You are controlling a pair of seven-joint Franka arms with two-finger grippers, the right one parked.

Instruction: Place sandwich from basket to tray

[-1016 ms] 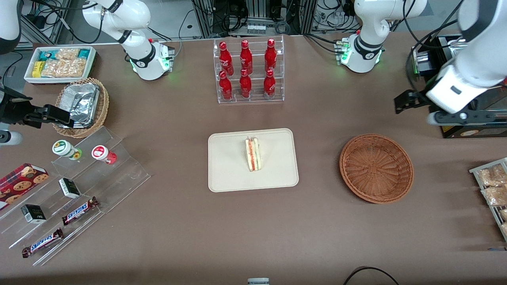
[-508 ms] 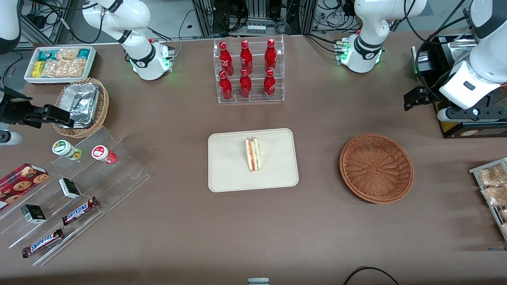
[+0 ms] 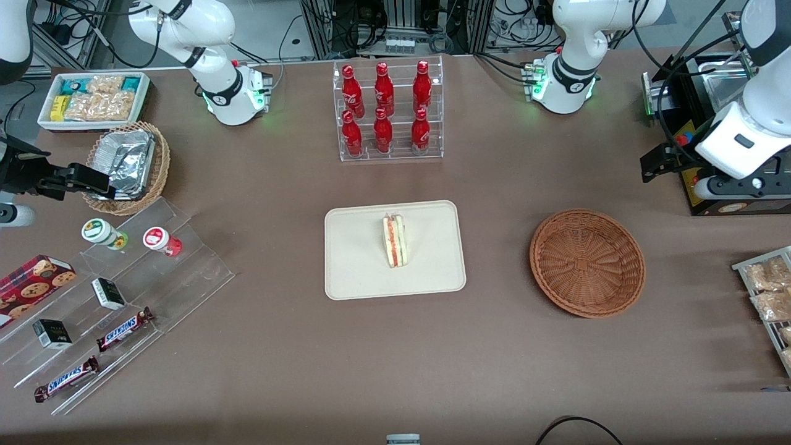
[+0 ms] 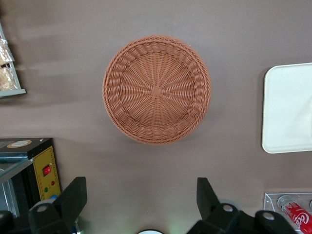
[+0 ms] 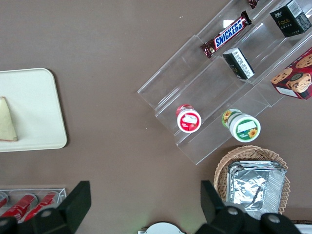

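The sandwich, a pale wedge with red and green layers, stands on the cream tray at the table's middle; the right wrist view shows the sandwich on the tray too. The reddish-brown woven basket sits beside the tray, toward the working arm's end, with nothing in it. My gripper hangs open and holds nothing, above the table farther from the front camera than the basket. In the left wrist view the basket and one end of the tray lie below my open gripper.
A black box with buttons stands close beside my gripper. A clear rack of red bottles stands farther back than the tray. A wire rack of snack packets sits at the working arm's table end. Clear stepped shelves lie toward the parked arm's end.
My gripper has drawn away sideways toward the working arm's end of the table, farther from the basket. Sandwich, tray and basket have not moved.
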